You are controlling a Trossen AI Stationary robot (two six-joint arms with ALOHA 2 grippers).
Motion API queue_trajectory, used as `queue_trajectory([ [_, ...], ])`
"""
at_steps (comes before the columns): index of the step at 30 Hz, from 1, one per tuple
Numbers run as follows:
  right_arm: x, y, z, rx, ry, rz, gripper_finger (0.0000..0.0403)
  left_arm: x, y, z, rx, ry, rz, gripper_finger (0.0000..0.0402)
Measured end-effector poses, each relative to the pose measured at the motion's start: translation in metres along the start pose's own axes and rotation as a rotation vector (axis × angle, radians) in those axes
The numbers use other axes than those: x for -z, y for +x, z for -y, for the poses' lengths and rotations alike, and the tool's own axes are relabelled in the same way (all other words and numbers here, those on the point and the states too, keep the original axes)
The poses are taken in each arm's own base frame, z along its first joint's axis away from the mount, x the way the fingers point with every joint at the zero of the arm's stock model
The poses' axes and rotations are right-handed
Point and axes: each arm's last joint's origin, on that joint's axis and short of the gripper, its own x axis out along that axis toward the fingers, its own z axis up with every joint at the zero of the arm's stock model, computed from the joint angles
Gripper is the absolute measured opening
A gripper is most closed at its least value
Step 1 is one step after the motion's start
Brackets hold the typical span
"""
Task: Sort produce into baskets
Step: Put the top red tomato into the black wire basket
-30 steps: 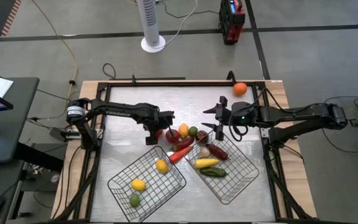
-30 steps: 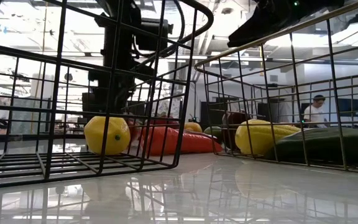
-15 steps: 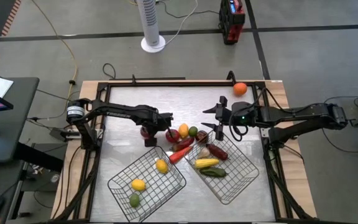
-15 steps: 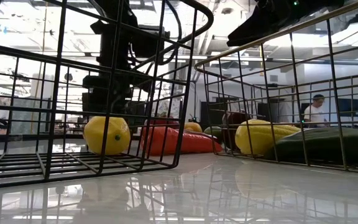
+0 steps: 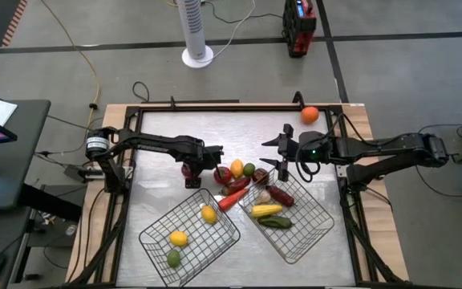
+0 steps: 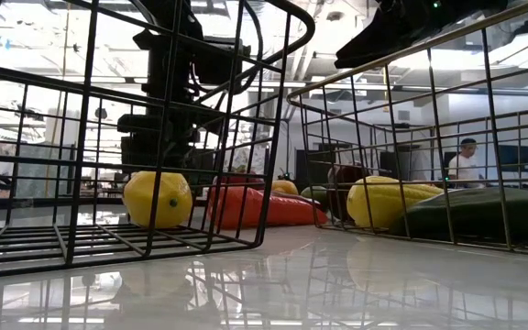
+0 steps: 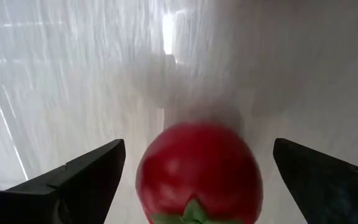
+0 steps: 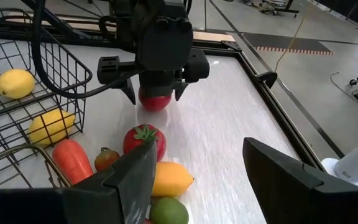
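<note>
The left gripper [image 8: 155,94] hangs over a round red toy tomato [image 7: 199,171] on the pale worktop [image 5: 167,132], its jaws spread wide on either side and not touching it; the tomato's lower edge is cut off in the left wrist view. The right gripper [image 5: 281,152] waits above the far corner of the right wire-mesh basket [image 5: 311,231], jaws part open and holding nothing. That basket holds a yellow corn cob [image 5: 266,210], a dark green cucumber [image 5: 277,222] and a dark red piece hard to identify. The left wire-mesh basket [image 5: 155,237] holds two yellow lemons and a green lime. Between the baskets lies a loose cluster, partly overlapping: an orange carrot [image 5: 228,201], a tomato [image 8: 144,140], a lemon and a lime.
</note>
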Motion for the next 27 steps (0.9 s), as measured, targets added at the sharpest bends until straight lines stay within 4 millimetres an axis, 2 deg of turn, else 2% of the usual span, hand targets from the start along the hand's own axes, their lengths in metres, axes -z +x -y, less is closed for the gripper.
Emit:
queue_trajectory([
  [10,0.0001,0.0,0.0,0.0,0.002,-0.001,0.0268,0.0035,-0.0002,0.0004,0.006,0.02,-0.035,0.0379],
  [27,0.0002,0.0,0.0,0.0,-0.013,-0.001,0.0268,0.002,0.0028,0.0006,0.0,0.039,-0.008,0.0377],
])
